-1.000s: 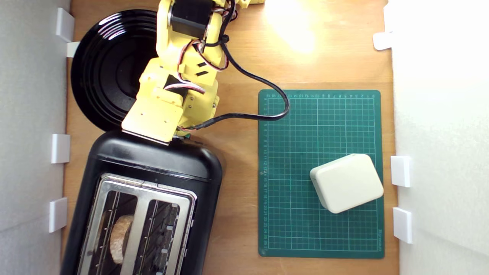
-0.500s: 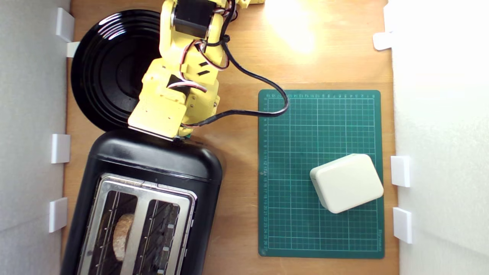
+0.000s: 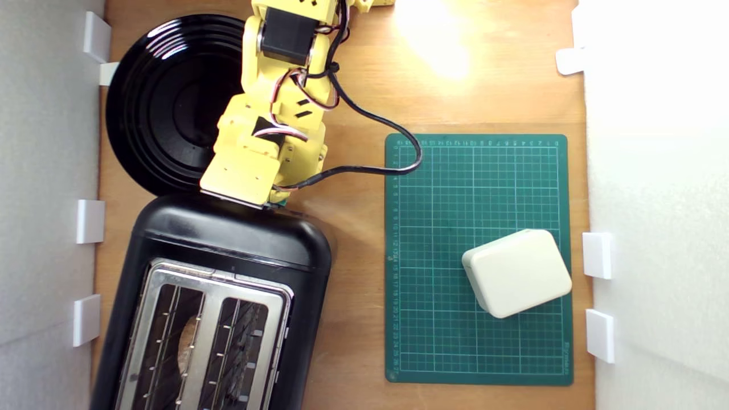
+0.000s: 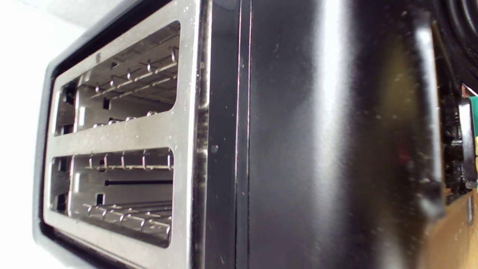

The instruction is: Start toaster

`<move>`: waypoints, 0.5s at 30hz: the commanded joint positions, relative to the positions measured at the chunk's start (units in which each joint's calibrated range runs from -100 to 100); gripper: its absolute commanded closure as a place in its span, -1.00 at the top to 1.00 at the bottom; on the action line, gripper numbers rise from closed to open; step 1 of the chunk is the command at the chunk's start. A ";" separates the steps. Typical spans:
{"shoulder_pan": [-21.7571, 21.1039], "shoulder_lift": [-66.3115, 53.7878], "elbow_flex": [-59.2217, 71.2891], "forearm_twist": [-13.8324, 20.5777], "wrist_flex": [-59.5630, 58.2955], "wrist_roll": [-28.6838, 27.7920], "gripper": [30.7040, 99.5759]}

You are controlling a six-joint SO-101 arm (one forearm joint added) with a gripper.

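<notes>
Bearing down at the toaster (image 3: 228, 273)'s end face in the exterior view's lower left, presumably working its black lever (image 3: 278, 200) beneath the yellow arm (image 3: 267, 131), fingers hidden so their grip being impossible to tell, bread (image 3: 187, 345) sitting low in one slot.
</notes>
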State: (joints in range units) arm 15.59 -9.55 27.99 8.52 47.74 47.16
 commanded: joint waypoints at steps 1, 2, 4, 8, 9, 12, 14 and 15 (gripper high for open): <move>0.68 0.97 4.41 0.30 -4.02 -0.26 -0.98; 0.68 0.97 4.59 0.30 -4.10 -0.26 -0.98; 0.68 1.22 4.95 0.30 -4.36 -0.26 -0.98; 0.76 1.39 5.68 0.30 -4.45 -0.26 -0.98; 0.76 1.39 6.68 0.39 -4.70 -0.26 -0.98; 0.76 2.38 10.77 0.39 -10.44 -0.26 -0.98; 0.76 2.88 12.58 0.11 -12.24 -0.26 -0.98; 0.76 3.22 12.95 -0.08 -12.24 -0.26 -0.98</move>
State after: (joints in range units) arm 15.77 -10.13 36.98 8.52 37.96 47.16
